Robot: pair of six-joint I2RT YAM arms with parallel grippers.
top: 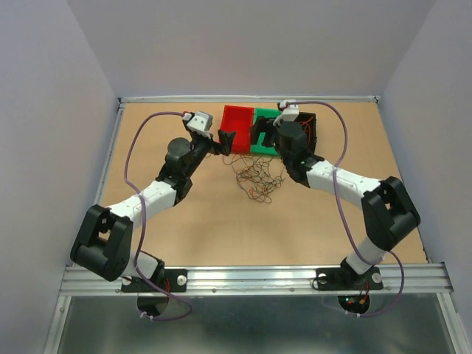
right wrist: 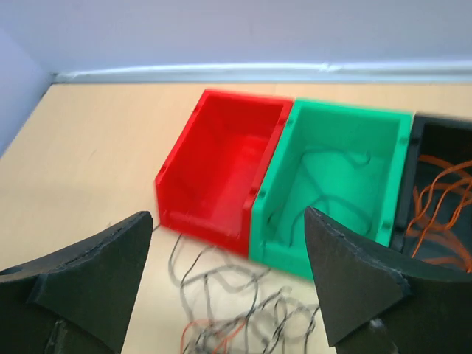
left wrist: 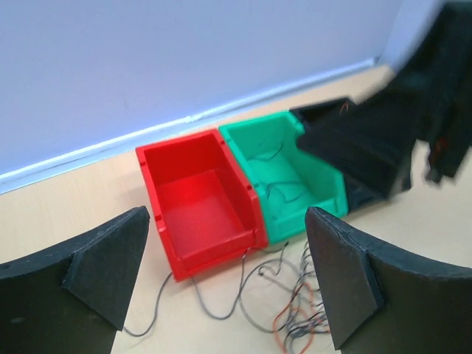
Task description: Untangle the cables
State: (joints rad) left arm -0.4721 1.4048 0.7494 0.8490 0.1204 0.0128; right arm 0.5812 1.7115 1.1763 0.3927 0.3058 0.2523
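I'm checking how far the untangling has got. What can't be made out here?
Top view: the right arm covers most of the green bin and black bin; single strands in the tangle are too thin to trace.
Left wrist view: the blurred right arm hides the black bin's inside.
Right wrist view: the frame edge cuts off the black bin.

The cables (top: 257,179) lie in a loose, tangled heap on the table (top: 206,221) just in front of the red bin (right wrist: 221,147) and green bin (right wrist: 346,136). They are hair-thin curly strands, dark and red-orange, crossing one another. A few dark strands curl inside the green bin, and several orange ones loop in the black bin (right wrist: 429,133)
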